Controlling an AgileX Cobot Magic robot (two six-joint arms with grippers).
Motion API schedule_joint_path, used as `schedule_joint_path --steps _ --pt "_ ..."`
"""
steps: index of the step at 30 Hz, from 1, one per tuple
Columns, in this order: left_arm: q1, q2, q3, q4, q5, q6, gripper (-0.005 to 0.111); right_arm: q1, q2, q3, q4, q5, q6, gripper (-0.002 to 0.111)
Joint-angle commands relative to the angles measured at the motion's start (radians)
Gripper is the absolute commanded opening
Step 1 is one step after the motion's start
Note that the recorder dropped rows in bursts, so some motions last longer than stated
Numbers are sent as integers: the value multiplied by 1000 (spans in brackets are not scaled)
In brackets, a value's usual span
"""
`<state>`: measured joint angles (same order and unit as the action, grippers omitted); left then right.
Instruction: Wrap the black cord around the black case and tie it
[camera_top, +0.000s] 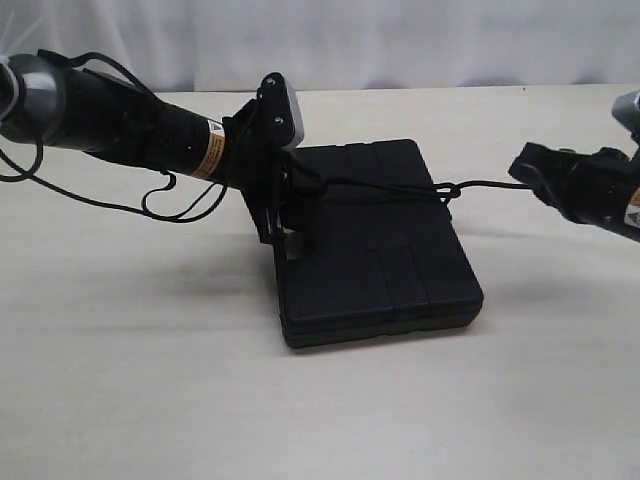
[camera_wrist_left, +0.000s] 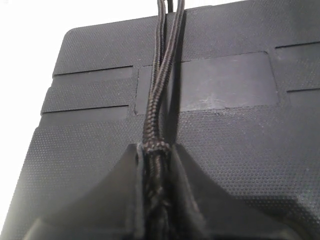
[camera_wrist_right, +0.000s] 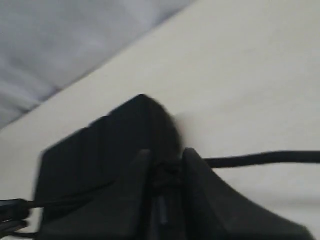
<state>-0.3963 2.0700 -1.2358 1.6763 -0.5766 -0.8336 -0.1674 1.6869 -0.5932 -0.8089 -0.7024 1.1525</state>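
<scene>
The case (camera_top: 380, 240) lies on the counter (camera_top: 150, 380), the cord (camera_top: 390, 187) across its top, knotted at its edge; left hand (camera_top: 298, 182) and right hand (camera_top: 524, 172) each pinch the cord, so only tightening seems left

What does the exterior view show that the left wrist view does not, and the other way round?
Only the exterior view: the whole flat rectangular black plastic case on the cream table, the knot in the long thin black braided cord at the case's right edge, and the right fingers where that cord leads. Only the left wrist view: the cord's weave up close, pinched between the left fingers, and the case's pebbled texture. Both: the cord stretched across the case's top.
</scene>
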Motion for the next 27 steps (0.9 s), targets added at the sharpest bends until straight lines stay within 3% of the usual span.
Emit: schedule_joint_path --steps 1,9,15,17,27 --pt "0 -5 1 -13 -6 3 0 -143 54 31 -117 -127 182 19" --pt "0 -5 1 -13 -6 3 0 -167 292 34 -73 -302 99 21" --pt "0 -5 1 -13 -8 3 0 -167 388 -71 -193 -372 179 54" --pt "0 -5 1 -13 -6 6 0 -167 387 -89 -216 -385 206 60" --pt "0 -5 1 -22 -10 12 0 -152 391 -91 -25 -430 162 61"
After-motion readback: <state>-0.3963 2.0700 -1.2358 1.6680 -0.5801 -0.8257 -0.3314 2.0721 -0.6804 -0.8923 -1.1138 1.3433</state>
